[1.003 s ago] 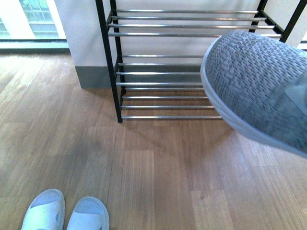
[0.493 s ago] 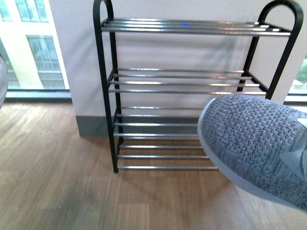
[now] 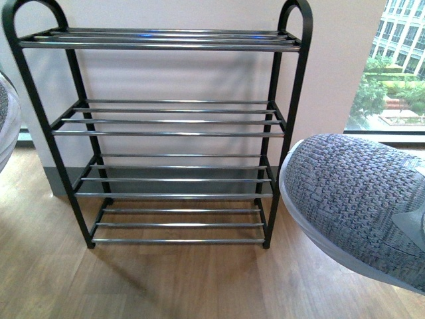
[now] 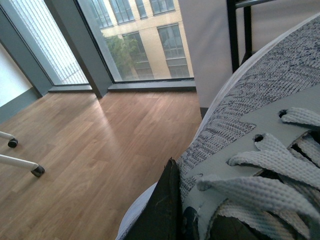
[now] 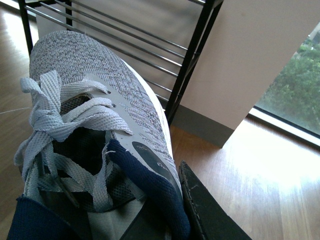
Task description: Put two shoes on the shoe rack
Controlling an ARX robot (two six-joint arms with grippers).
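**Front view log: both sneakers held up, toes toward the rack**

- Front view: the shoe rack stands upright against a pale wall on the wood floor. It has four tiers of chrome bars between black arched posts.
- The right arm's sneaker fills the lower right, held off the floor. Its long axis runs from the lower right corner up toward the rack, toe leading. The toe overlaps the middle of the rack's right post, and I cannot judge the gap between them.
- The left arm's sneaker shows only as a sliver at the left edge, beside the rack's left post.
- Right wrist view: the grey knit toe points at the rack's lower bars, laces up. The black post stands just beyond the toe's side, and that post is what's in the way. One dark finger lies along the outside of the collar. I read the right jaws as closed on this shoe, though the other finger is hidden.
- Left wrist view: the toe aims toward a black rack post. A dark finger presses the shoe's side, so the left jaws are gripping it, with the far finger unseen.
- Off to the side are tall windows and a castered leg on the floor.
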